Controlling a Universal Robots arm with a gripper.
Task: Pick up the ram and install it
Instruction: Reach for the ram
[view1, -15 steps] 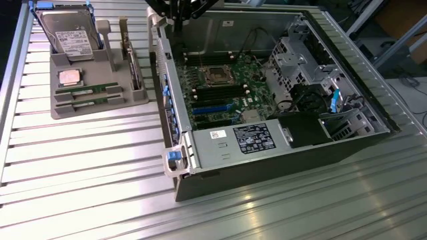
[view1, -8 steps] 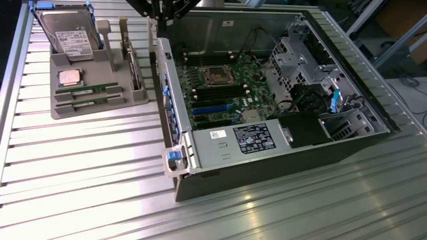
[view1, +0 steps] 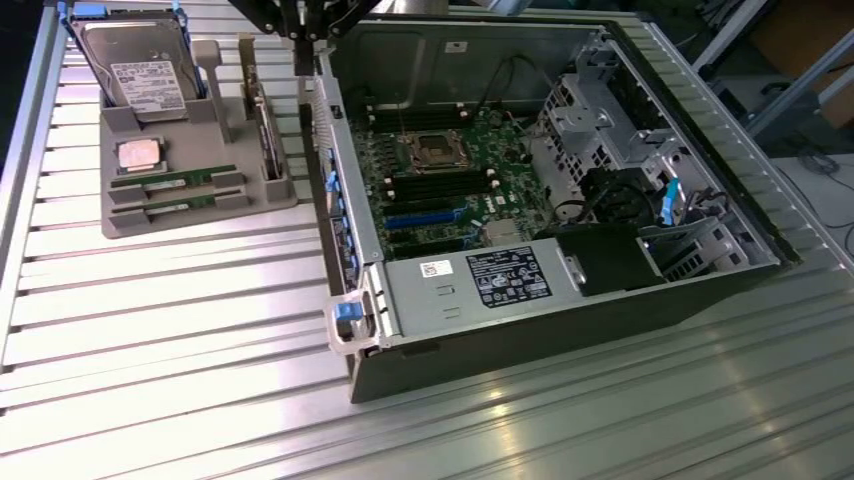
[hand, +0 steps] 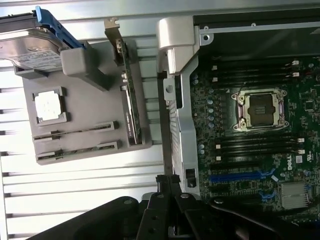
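Hovering over the computer case (hand: 183, 125) wall, gripper (hand: 168, 181) with jaws together, empty; both ram sticks (hand: 75, 133) lie in the tray (hand: 95, 105).

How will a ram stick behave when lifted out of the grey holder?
Likely stiff and light: the ram stick is a thin, flat green board. It sits on edge in a slot of the grey holder, so it may bind if tilted. Its slim top edge offers little grip, so it could slip.
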